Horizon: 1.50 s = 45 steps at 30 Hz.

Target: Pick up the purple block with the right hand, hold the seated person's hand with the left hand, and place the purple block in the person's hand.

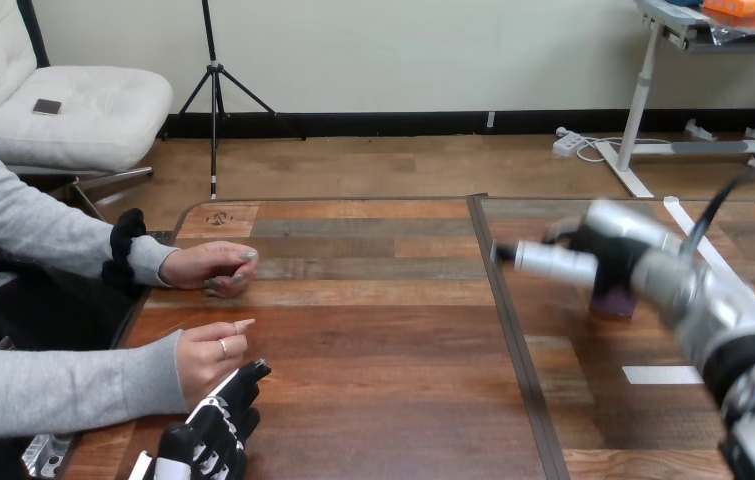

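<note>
Two machine hands are over the wooden surface [373,340], and the nearest is the left hand [203,435], at the bottom edge toward the view's left: it is held clear above the surface by the near rim, back turned up, its fingers [241,385] straight and lying close together, reaching away from the robot and slightly rightward. Their tips come up just beside the person's nearer hand [211,355], at its lower right side; whether they touch it I cannot tell, and nothing of the robot hand is curled round it. That nearer hand of the person rests on the surface on its side, loosely closed, one fingertip poking rightward. On the other side the right arm [723,330] comes in from the bottom right corner, its silver forearm slanting up and leftward across the surface's right half, and ends in the right hand [603,255], which hangs over the purple block [613,302]. Whether that hand grips the block or is merely above it cannot be told. The purple block is in the surface's right half, directly under the right hand and well apart from both of the person's hands; only its lower part shows, so its long axis and the way it points cannot be made out. Farthest, the person's other hand [215,268] rests curled, knuckles up, near the far left rim
</note>
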{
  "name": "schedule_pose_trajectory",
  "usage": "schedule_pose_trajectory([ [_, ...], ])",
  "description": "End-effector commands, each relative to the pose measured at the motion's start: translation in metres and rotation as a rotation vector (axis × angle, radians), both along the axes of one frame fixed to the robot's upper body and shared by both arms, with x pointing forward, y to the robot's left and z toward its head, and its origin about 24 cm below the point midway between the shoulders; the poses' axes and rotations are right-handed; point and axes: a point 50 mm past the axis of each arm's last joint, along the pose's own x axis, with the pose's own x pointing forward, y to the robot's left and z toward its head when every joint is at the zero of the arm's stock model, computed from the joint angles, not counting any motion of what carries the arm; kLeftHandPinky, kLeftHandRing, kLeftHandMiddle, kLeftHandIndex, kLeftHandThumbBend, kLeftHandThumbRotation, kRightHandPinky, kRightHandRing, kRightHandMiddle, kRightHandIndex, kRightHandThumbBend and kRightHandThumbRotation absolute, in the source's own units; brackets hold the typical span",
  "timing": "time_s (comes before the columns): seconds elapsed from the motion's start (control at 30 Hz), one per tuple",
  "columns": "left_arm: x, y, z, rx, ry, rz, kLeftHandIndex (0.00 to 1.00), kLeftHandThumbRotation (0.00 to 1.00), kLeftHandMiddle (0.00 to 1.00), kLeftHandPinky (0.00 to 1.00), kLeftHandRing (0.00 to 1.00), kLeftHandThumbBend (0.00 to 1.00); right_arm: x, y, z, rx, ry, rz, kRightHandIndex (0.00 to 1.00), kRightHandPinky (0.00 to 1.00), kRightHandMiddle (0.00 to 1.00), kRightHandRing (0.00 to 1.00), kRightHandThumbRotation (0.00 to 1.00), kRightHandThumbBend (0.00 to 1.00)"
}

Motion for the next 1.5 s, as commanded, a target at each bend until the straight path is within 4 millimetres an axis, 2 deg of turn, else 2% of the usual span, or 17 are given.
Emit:
schedule_pose_trajectory([
  [0.0,0.013,-0.008,0.015,-0.042,-0.111,0.011,0.86,1.00,0.96,1.00,1.00,0.79,0.001,0.005,0.000,0.016,-0.021,0.005,0.85,0.73,0.85,0.82,1.00,0.93],
  [0.13,0.013,-0.007,0.014,-0.048,-0.118,0.003,0.87,1.00,0.96,1.00,1.00,0.78,-0.004,0.006,-0.008,0.011,-0.008,0.004,0.85,0.73,0.84,0.82,1.00,0.93],
  [0.33,0.014,-0.006,0.015,-0.049,-0.125,0.001,0.86,1.00,0.96,1.00,1.00,0.79,-0.010,0.004,-0.017,0.019,0.010,0.001,0.81,0.65,0.78,0.76,1.00,0.91],
  [0.53,0.015,-0.004,0.016,-0.034,-0.134,-0.014,0.85,1.00,0.96,1.00,1.00,0.80,-0.015,0.001,-0.023,0.041,0.028,-0.002,0.85,0.67,0.81,0.80,1.00,0.88],
  [0.77,0.015,0.000,0.020,0.037,-0.165,-0.038,0.84,1.00,0.97,1.00,1.00,0.85,-0.018,-0.005,-0.025,0.051,0.037,-0.012,0.89,0.78,0.89,0.86,1.00,0.84],
  [1.03,0.017,0.004,0.024,0.101,-0.188,-0.010,0.82,1.00,0.96,1.00,1.00,0.88,-0.020,-0.011,-0.024,0.058,0.029,-0.018,0.90,0.81,0.91,0.87,1.00,0.85],
  [1.33,0.022,0.007,0.023,0.097,-0.207,0.007,0.81,1.00,0.95,1.00,1.00,0.84,-0.018,-0.014,-0.021,0.136,0.064,-0.048,0.89,0.82,0.91,0.88,1.00,0.85],
  [1.47,0.024,0.007,0.022,0.077,-0.203,0.015,0.81,1.00,0.95,1.00,1.00,0.84,-0.015,-0.013,-0.015,0.167,0.136,-0.026,0.89,0.88,0.92,0.91,1.00,0.83],
])
